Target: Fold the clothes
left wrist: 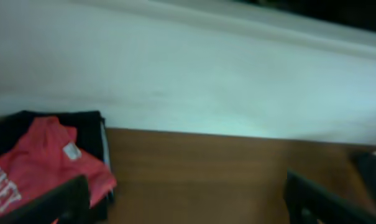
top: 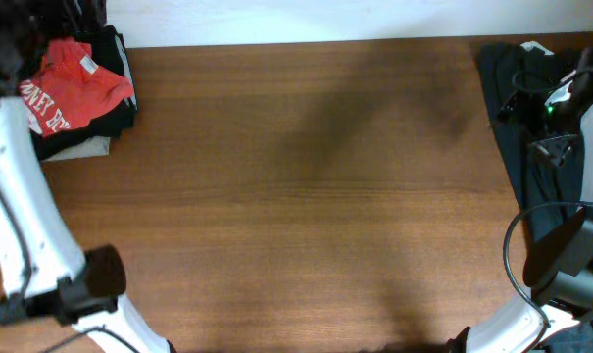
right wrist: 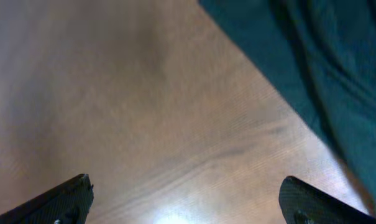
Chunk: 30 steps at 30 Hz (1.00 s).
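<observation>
Lying bunched at the far left corner of the table, the orange-red T-shirt sits on top of a stack of black folded garments, with a paler layer of cloth showing at the stack's near edge. White block lettering runs across the shirt, though only part of it can be read. The left wrist view adds what the overhead blurs: a small white tag sewn into the shirt, the black stack's edge beside it, and a white wall rising right behind the table edge.

The left gripper is raised well above the table with its two fingers spread wide and nothing between them; one finger overlaps the shirt's lower edge in the picture, but it does not touch the cloth. From above, the white left arm runs along the table's left side up to that corner, its gripper lost in the dark clutter there.

Well apart, at the far right, a long dark garment lies on the wood and trails toward the near edge. The right arm stands over it. The right wrist view shows the right gripper also released, fingers wide, over bare wood, with the dark cloth filling the upper right corner.
</observation>
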Each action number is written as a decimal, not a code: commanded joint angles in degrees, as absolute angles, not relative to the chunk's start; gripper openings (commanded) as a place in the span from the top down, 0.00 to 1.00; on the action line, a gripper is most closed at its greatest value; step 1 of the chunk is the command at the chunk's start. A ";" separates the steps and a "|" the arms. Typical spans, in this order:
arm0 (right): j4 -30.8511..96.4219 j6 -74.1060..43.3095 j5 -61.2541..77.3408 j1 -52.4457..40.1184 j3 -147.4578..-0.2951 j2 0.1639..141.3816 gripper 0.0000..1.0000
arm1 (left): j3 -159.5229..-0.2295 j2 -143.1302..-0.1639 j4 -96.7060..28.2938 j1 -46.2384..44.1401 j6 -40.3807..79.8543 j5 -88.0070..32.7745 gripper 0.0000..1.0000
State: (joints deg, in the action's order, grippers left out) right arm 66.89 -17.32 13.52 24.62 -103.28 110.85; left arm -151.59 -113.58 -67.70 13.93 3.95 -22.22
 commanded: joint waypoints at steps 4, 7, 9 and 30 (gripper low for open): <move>75.31 -11.94 43.72 25.82 -104.07 109.58 0.01 | -151.57 -107.96 -78.50 14.26 3.42 -24.64 0.01; 75.44 -4.03 48.12 25.89 -104.09 103.11 0.01 | -151.55 -108.01 -83.64 14.28 3.42 -24.64 0.01; 75.18 -4.03 45.45 25.91 -104.09 96.77 0.01 | -151.55 -108.01 -83.68 14.28 3.42 -24.64 0.01; 74.39 1.30 21.52 4.03 -95.42 41.47 0.01 | -151.55 -108.01 -83.66 14.31 3.42 -24.60 0.01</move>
